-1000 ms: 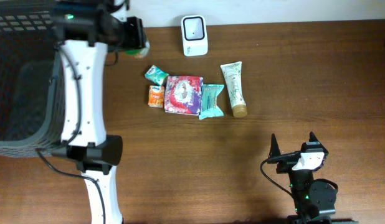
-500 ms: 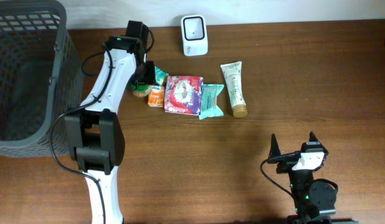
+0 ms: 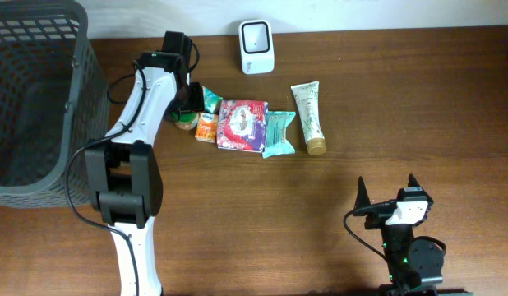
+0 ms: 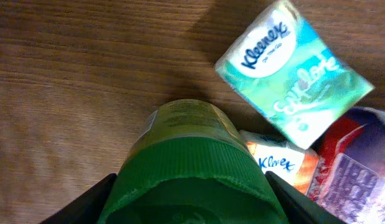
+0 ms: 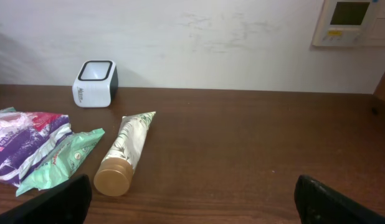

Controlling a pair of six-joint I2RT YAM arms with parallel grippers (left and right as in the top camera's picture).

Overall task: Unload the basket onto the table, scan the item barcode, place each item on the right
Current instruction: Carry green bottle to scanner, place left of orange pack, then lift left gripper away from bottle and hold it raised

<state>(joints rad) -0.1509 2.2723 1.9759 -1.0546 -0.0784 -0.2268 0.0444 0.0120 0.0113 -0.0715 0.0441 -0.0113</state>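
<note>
My left gripper (image 4: 191, 205) is letting go of a jar (image 4: 192, 168) with a green ribbed lid and a yellow-green label; a black finger is at each side of the lid. In the overhead view the jar (image 3: 186, 121) sits low at the left end of the row of items, under the left gripper (image 3: 188, 103). The white barcode scanner (image 3: 256, 46) stands at the table's back edge, a little to the right of it. My right gripper (image 3: 390, 197) rests open at the front right with nothing between its fingers (image 5: 61, 202).
Right beside the jar lie a teal Kleenex pack (image 4: 292, 74), an orange Kleenex pack (image 4: 280, 163) and a red and purple packet (image 3: 242, 125). Further right are a green wipes pack (image 3: 279, 133) and a gold-capped tube (image 3: 308, 117). A dark mesh basket (image 3: 32, 99) fills the left.
The left arm has swung down from beside the basket and carried the jar low, next to the Kleenex packs. The right arm has not moved.
</note>
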